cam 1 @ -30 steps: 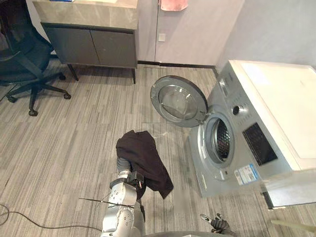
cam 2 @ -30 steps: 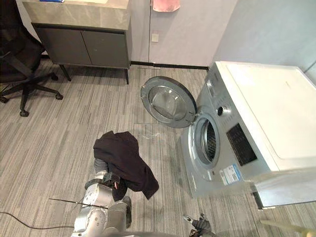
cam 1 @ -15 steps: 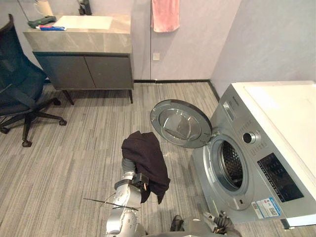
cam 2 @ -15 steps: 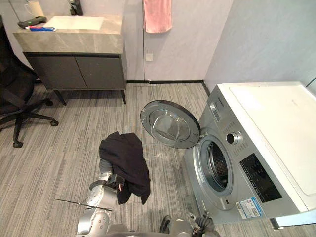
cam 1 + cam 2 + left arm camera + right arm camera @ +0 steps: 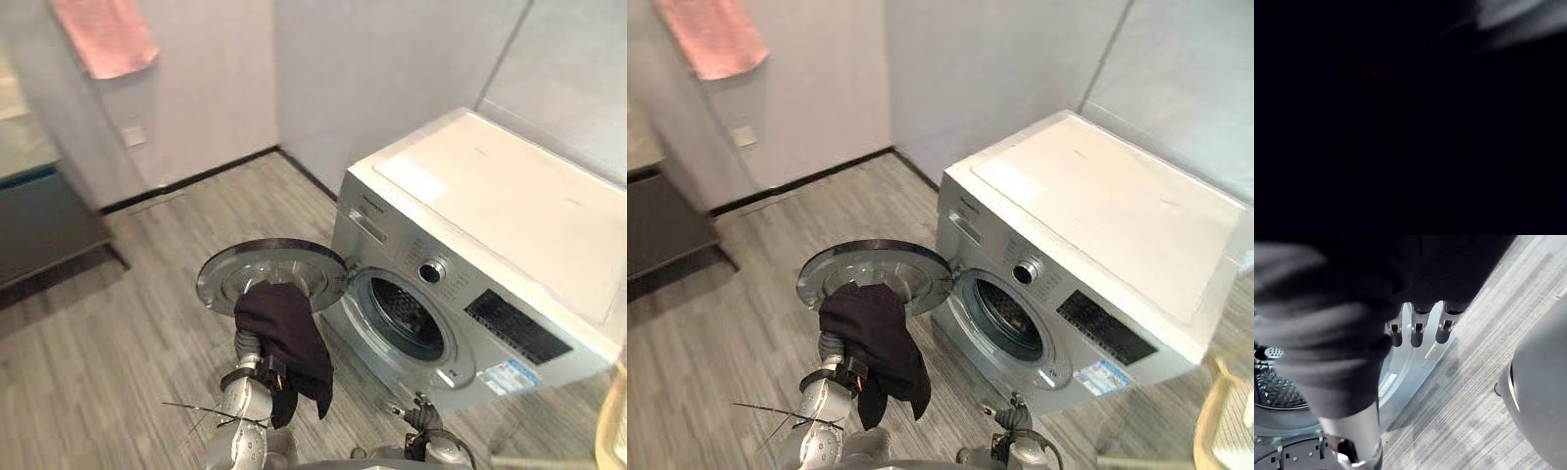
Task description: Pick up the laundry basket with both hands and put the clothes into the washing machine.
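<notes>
The drum mouth of the washing machine gapes open with nothing across it, and there is bare floor near and to the left. The round door juts out on its left side, with the dark garment hanging just before that door.

The left arm is rounded and silver-grey, with a dark band at the wrist. The right hand has silver, dark-tipped fingers below a dark ribbed cover.
</notes>
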Robot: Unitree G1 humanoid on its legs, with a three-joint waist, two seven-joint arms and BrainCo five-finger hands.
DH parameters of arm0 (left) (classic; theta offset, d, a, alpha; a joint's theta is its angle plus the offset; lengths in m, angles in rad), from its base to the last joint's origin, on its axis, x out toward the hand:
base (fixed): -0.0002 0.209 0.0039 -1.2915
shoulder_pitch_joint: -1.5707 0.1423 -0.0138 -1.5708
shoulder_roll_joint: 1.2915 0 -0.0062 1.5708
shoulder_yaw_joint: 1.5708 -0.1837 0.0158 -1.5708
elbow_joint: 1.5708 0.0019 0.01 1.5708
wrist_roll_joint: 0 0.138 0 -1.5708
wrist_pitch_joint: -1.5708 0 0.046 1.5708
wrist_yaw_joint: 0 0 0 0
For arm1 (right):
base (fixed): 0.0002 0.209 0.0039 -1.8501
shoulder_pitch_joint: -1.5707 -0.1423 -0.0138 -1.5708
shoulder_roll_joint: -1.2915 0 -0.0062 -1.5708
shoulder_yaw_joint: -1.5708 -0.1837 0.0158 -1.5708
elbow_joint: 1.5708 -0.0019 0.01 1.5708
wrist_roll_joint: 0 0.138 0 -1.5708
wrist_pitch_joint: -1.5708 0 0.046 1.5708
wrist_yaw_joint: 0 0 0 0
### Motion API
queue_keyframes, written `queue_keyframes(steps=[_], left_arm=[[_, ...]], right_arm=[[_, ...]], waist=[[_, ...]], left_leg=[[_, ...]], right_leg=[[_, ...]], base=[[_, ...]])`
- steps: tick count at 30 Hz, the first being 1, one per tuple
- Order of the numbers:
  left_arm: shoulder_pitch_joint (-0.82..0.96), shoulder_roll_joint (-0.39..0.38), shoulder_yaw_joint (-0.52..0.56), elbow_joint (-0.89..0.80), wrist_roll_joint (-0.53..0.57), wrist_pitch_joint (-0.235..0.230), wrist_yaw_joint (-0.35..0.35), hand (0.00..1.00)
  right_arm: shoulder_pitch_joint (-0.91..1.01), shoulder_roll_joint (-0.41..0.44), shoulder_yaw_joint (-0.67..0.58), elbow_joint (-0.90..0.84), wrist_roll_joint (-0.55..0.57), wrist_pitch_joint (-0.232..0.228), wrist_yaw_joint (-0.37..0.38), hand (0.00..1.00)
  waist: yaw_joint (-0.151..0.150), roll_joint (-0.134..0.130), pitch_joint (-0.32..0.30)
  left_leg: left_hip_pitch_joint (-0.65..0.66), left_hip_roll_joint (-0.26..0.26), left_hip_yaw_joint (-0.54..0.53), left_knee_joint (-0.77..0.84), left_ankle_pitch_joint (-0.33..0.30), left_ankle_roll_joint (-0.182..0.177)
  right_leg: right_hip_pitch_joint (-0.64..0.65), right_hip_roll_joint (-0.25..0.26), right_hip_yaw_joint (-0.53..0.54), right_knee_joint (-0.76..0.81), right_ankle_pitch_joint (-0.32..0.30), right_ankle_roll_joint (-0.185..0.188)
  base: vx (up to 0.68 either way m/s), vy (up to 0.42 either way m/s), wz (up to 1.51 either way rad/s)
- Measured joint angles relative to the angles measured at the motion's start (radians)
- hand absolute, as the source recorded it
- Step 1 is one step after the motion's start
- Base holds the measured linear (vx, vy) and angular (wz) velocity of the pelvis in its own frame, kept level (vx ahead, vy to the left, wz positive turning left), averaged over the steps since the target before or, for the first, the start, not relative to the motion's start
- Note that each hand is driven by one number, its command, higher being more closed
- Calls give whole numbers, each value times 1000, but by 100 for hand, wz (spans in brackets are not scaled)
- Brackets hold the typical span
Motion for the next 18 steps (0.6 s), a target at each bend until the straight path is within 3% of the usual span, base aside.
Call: queue_keyframes(steps=[2, 3, 4, 6, 7, 10, 11, 14, 15, 16, 18], left_arm=[[27, 7, 19, 2, -1, 0, -8, 100], [29, 11, 20, 9, -1, 0, -12, 100], [20, 16, 22, 28, -1, 3, -26, 100], [23, 15, 23, 43, -1, 7, -32, 100], [11, 12, 17, 69, -3, 8, -45, 100], [-36, 13, 2, 78, -44, 14, -46, 100], [-80, 13, -2, 92, -60, 8, -43, 100], [-217, 15, 27, 111, -124, -7, 8, 100], [-285, 12, 62, 112, -143, -18, 41, 100], [-325, 10, 80, 116, -154, -21, 55, 100], [-507, 9, 164, 163, -181, -52, 128, 100]], right_arm=[[-3, 0, 9, 0, -7, 0, 4, 0], [-9, 1, 9, 0, -7, 0, 2, 0], [-32, 1, 12, 10, -7, 4, 2, 0], [-39, 1, 18, 28, -7, 19, 10, 0], [-39, -1, 13, 36, -10, 20, 17, 0], [-66, 0, 14, 35, -27, 20, 21, 0], [-86, -3, 16, 35, -27, 20, 19, 0], [-176, -21, 87, 4, -22, 20, -9, 0], [-202, -19, 111, -50, -10, 15, -22, 0], [-212, -20, 122, -76, 1, 12, -26, 0], [-228, -15, 143, -142, 95, -23, -48, 0]], waist=[[29, -27, -10], [26, -23, -9], [31, -15, -2], [45, -23, 7], [47, -22, 12], [41, -14, 61], [54, -17, 80], [56, -39, 140], [51, -59, 176], [48, -62, 202], [14, -68, 277]], left_leg=[[-17, 2, 176, 14, -18, 43], [-31, 6, 204, 19, -19, 51], [-45, 28, 283, 6, -9, 83], [-35, 41, 387, -29, 8, 97], [-24, 44, 431, -52, 16, 100], [-18, 78, 501, -60, 21, 98], [-44, 99, 529, -44, 23, 92], [-142, 176, 586, -28, 33, 55], [-177, 196, 613, -21, 46, 46], [-187, 204, 619, -15, 51, 38], [-237, 244, 628, 11, 57, 29]], right_leg=[[-72, -28, 113, -24, 60, 61], [-88, -38, 98, -52, 89, 67], [-118, -62, 0, -85, 143, 48], [-149, -137, -272, -47, 147, 36], [-139, -175, -395, -53, 128, 7], [-135, -214, -490, -41, 116, -5], [-168, -227, -538, -29, 113, -1], [-272, -213, -648, -65, 141, -26], [-324, -198, -636, -77, 194, -36], [-338, -189, -634, -77, 206, -43], [-394, -152, -626, -67, 228, -61]], base=[[-104, 378, -187], [-137, 298, -193], [-133, 198, -168], [-155, 170, -172], [-173, 88, -137], [-163, -39, -81], [-155, -143, -69], [-136, -161, -94], [-93, -185, -99], [-47, -189, -71], [-6, -163, -41]])
